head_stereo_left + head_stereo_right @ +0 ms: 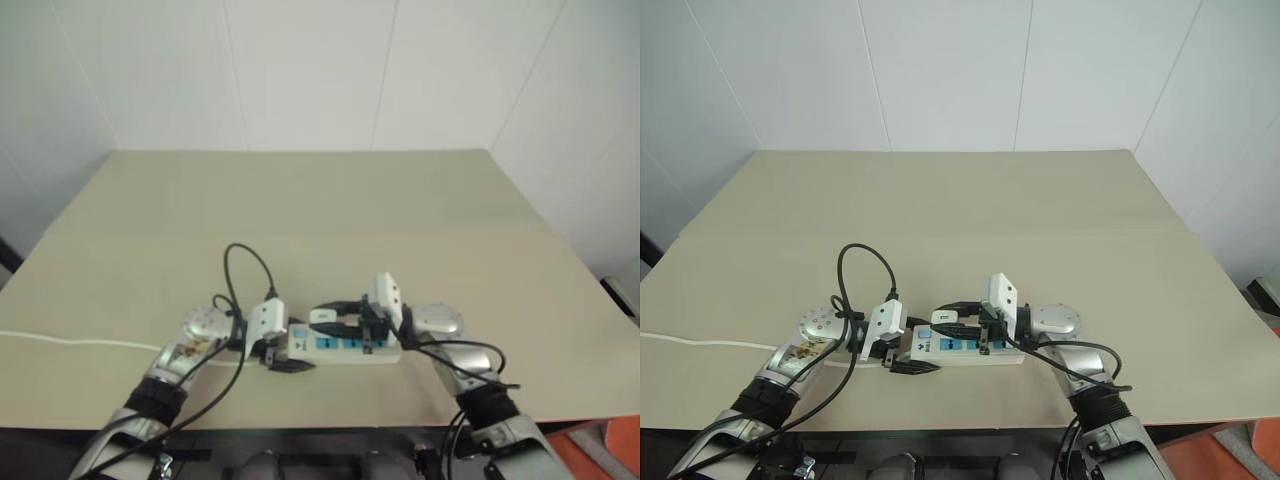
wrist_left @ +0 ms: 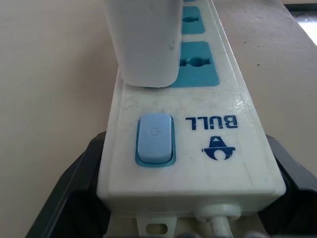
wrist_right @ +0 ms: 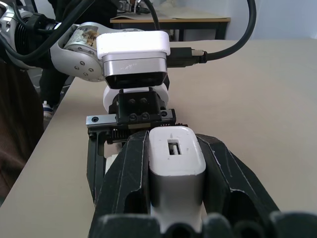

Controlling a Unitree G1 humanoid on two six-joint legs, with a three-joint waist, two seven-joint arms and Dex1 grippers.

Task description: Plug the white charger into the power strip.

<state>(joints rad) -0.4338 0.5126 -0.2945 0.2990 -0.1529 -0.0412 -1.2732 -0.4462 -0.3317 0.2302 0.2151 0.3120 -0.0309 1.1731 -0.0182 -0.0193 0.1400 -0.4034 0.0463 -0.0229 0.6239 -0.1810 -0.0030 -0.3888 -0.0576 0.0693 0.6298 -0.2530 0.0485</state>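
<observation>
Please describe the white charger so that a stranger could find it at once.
On the tan table, find the power strip, held at its switch end by the left gripper. The white charger is just above it, pinched by the right gripper: a small plain cube, without blue sockets.

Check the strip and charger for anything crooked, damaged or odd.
Nothing stands out. The white charger is upright just above the power strip, gripped by the right hand; the left hand clamps the strip's switch end.

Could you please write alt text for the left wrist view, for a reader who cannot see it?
A white charger hovers near the first blue socket of a white power strip, just beyond the strip's pale blue switch. The left pincer's black fingers clamp the strip's near end, which rests on a beige table.
</observation>
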